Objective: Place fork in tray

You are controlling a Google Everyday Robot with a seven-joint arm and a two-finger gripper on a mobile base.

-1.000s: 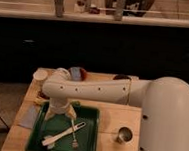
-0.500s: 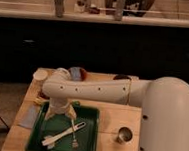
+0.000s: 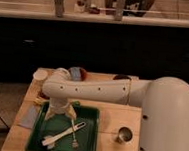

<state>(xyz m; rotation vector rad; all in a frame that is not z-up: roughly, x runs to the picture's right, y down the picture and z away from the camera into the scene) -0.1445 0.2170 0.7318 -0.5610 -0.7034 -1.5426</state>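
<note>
Arm: the white arm (image 3: pixel 101 90) reaches from the big rounded body at right across the bench to the left, then bends down at the wrist over the tray.
End effector: the end effector (image 3: pixel 60 118) hangs just above the back left part of the tray, its two pale fingers (image 3: pixel 51 112) pointing down and splayed apart with nothing between them (open, as far as the view shows).
Fork: the fork (image 3: pixel 74 133) lies inside the tray, near its middle, running from just below the end effector down toward the front edge; its darker head is at the near end.
White utensil: a broader white utensil (image 3: pixel 62 135) also lies in the tray, slanted from lower left to upper right, crossing or touching the fork (which of the two, I cannot tell).
Tray: the dark green tray (image 3: pixel 90 149) sits on the front left part of the bench.
Bench: a light wooden bench (image 3: pixel 116 117) carries everything.
Other things: a small metal cup (image 3: pixel 123 135) stands right of the tray; a grey-blue cloth (image 3: pixel 31 115) lies just left of it; a pale cup (image 3: pixel 40 75) stands at the back left corner.
</note>
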